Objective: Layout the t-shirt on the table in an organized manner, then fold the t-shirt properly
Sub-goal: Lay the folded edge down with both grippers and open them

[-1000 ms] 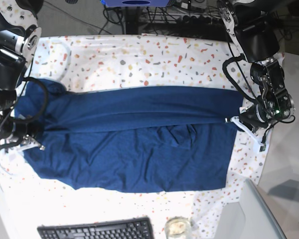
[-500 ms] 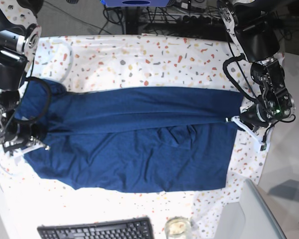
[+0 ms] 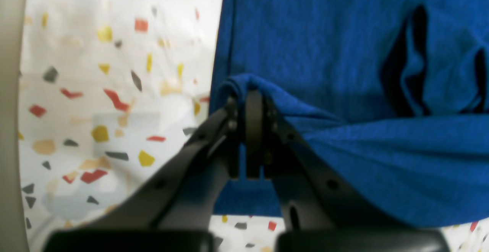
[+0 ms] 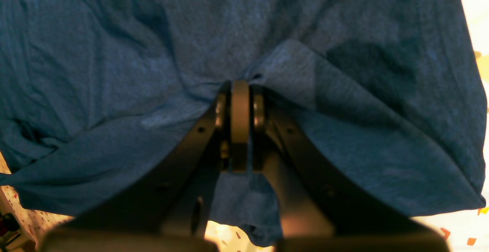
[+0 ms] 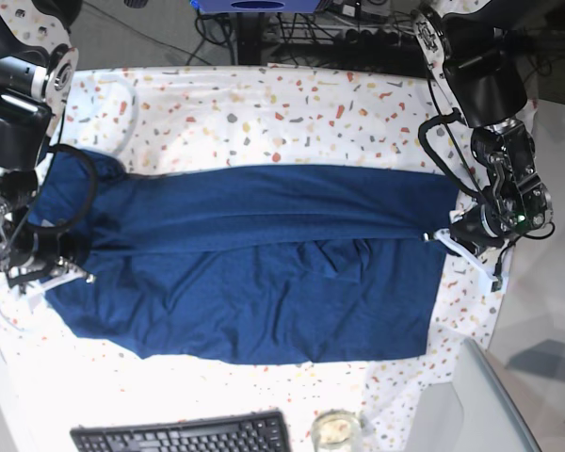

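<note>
- A dark navy-blue t-shirt (image 5: 254, 264) lies spread lengthwise across the middle of the surface (image 5: 264, 104), which is covered by a white cloth with red, orange, yellow and grey flecks.
- The far long edge of the shirt is folded over toward the middle, making a smooth band along the top; the lower layer shows a few wrinkles near its centre.
- The left end effector (image 3: 248, 91) is clenched on a fold of the shirt's edge, with blue fabric draped over its closed tips; in the base view it sits at the shirt's right end (image 5: 449, 235).
- The right end effector (image 4: 240, 86) is also clenched on the shirt, with cloth bunched around its tips; in the base view it sits at the shirt's left end (image 5: 66, 273).
- Speckled cloth shows beside the shirt in the left wrist view and at the corners of the right wrist view.
- Near the front edge of the base view are a black keyboard (image 5: 184, 436) and a small glass jar (image 5: 336, 431).
- Cables and dark equipment lie beyond the far edge.
</note>
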You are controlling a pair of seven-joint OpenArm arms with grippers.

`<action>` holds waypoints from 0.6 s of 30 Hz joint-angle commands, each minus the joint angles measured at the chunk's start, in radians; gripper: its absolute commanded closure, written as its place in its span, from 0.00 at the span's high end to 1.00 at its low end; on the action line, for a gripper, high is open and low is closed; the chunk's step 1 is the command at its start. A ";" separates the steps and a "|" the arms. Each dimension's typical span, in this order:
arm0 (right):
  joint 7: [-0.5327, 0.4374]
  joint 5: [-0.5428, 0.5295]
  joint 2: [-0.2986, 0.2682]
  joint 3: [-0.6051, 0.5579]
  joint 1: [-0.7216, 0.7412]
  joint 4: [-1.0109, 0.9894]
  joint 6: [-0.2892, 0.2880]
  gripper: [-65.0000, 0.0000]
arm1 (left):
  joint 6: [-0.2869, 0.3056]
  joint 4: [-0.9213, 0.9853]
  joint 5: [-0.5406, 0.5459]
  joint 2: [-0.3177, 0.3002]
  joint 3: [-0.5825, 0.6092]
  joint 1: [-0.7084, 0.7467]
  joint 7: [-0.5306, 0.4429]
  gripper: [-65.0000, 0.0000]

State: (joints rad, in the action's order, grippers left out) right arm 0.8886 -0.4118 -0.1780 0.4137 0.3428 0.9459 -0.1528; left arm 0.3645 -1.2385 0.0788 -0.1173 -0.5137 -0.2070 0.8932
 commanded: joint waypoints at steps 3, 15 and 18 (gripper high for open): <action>-0.015 -0.009 -0.015 -0.002 0.026 0.014 0.002 0.00 | -0.025 -0.016 0.011 -0.012 0.002 -0.021 -0.019 0.00; -0.013 -0.016 -0.012 0.004 0.023 0.035 -0.001 0.48 | -0.028 -0.017 0.013 -0.011 -0.004 -0.021 -0.019 0.36; -0.013 -0.016 -0.008 0.004 -0.011 0.115 -0.003 0.60 | -0.025 -0.030 0.017 -0.008 -0.009 -0.022 -0.021 0.80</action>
State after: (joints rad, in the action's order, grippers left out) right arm 0.8890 -0.4137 -0.1719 0.4149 0.3084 1.0428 -0.1532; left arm 0.3397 -1.2453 0.0834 -0.1162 -0.5224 -0.2070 0.8898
